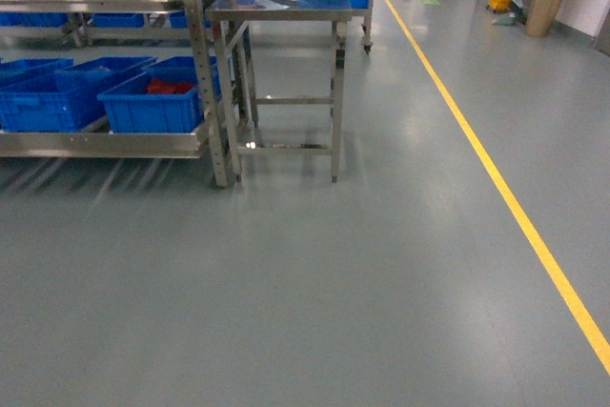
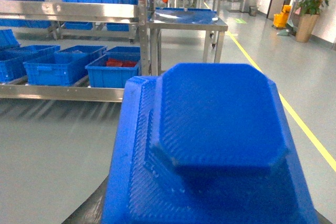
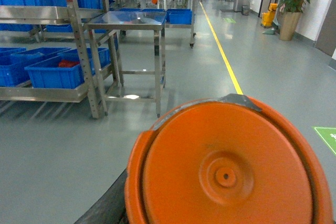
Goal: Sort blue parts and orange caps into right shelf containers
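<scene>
- The left wrist view is filled at lower centre by a blue part, its flat octagonal face turned up toward the camera; no long axis can be read. The left gripper's fingers are hidden, so its opening cannot be told.
- The right wrist view shows an orange cap, round, face up, at lower right; that gripper is likewise hidden.
- Neither arm shows in the head view.
- The containers sit on the low shelf at left, beside a steel table.
</scene>
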Available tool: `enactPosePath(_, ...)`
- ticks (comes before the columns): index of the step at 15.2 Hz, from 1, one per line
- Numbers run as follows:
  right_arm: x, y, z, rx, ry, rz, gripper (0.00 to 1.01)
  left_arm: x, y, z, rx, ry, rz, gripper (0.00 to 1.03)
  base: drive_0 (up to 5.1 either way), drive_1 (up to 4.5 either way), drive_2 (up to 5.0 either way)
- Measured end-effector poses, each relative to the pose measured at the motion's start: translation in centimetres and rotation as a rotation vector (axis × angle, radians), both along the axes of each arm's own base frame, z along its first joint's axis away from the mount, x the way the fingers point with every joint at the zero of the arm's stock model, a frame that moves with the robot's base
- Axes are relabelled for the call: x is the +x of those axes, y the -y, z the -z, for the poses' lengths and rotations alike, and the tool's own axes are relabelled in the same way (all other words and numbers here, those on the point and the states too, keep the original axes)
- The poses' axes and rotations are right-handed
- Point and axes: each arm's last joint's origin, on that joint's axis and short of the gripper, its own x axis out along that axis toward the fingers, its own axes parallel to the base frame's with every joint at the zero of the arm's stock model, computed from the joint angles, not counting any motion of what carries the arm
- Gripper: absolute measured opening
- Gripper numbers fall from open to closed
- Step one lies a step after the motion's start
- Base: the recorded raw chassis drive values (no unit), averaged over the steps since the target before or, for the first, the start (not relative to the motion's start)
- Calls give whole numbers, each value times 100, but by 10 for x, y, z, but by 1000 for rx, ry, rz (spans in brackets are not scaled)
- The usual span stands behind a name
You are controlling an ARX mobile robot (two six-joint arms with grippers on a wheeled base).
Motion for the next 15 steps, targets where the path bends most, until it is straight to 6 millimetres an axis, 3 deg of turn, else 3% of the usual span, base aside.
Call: enactPosePath(15,0,0,0,0,2,0,43,0,0,0,0,2,0,42,-3,420,-425)
